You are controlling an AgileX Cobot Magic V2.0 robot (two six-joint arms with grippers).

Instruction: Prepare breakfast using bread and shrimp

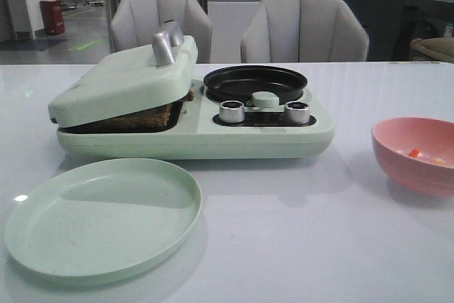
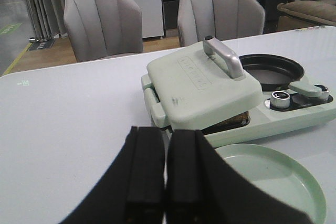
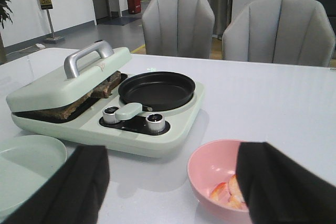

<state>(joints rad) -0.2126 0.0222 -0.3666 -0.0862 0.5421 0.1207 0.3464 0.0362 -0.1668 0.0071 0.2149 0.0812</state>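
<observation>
Bread point(image 1: 138, 120) under lid point(image 1: 124, 83), shrimp point(image 3: 227, 190) in bowl point(image 1: 418, 154), plate point(image 1: 103, 216) bare (left gripper point(image 2: 165, 169) closed empty, right gripper point(image 3: 170, 182) wide).

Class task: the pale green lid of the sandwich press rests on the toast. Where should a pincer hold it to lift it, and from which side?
Grip the curved silver metal handle on the pale green lid, coming from above: it arches clear of the lid, leaving room for fingers.

Soft, even overhead light leaves the glossy worktop point(image 1: 298, 232) with pale glare and faint reflections, gentle shadows under the green plate point(image 1: 103, 218) and pink bowl point(image 1: 415, 154), while close wrist-view jaws appear dark and blurred.
</observation>
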